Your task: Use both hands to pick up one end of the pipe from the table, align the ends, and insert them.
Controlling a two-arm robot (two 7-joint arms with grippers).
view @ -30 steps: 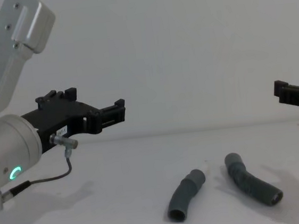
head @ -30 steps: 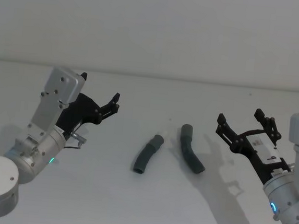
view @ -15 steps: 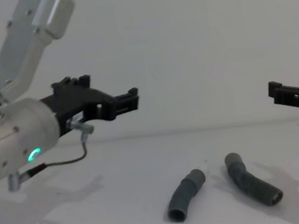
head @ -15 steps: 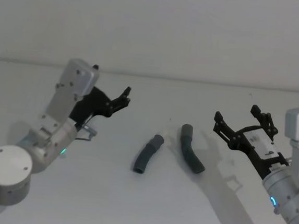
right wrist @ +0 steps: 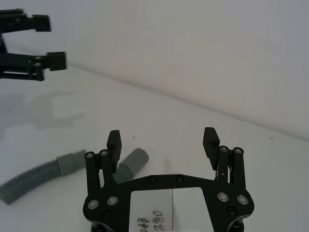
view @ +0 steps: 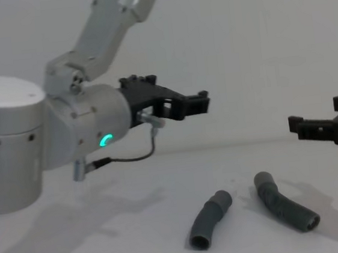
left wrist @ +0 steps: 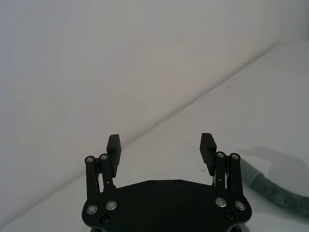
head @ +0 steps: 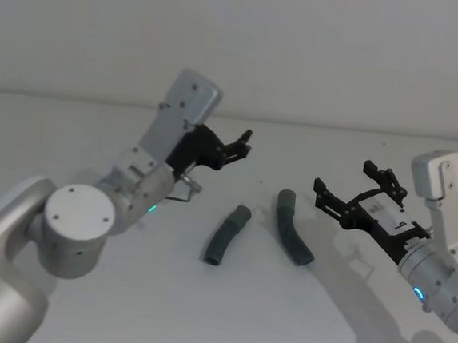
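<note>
The left gripper (head: pixel 244 143) has swung in a long way from the left side. It now hangs beyond and a little left of the left piece (head: pixel 225 235), and the chest view shows it well above the table (head: pixel 224 323). Its fingers are spread wide with nothing between them. It points forward rather than down, so I judge it must tip and descend before it can close on anything.

The left piece lies flat near the table's middle, its cuff (head: pixel 243 214) pointing away from the robot and toward the right piece (head: pixel 293 230). That piece lies just beside it but apart, bent, with its far cuff (head: pixel 286 198) near the other's. Neither piece has shifted in the last 1 second.

The right gripper (head: pixel 343 177) has crept leftward and now hovers near the right piece, on its right side and above the table. Its fingers are likewise wide and empty. In the right wrist view both cuffs lie on the table ahead of it.

With both arms closing on the 2 pieces, the reach is under way. No grasp is made yet, so picking up, aligning and inserting all remain.
</note>
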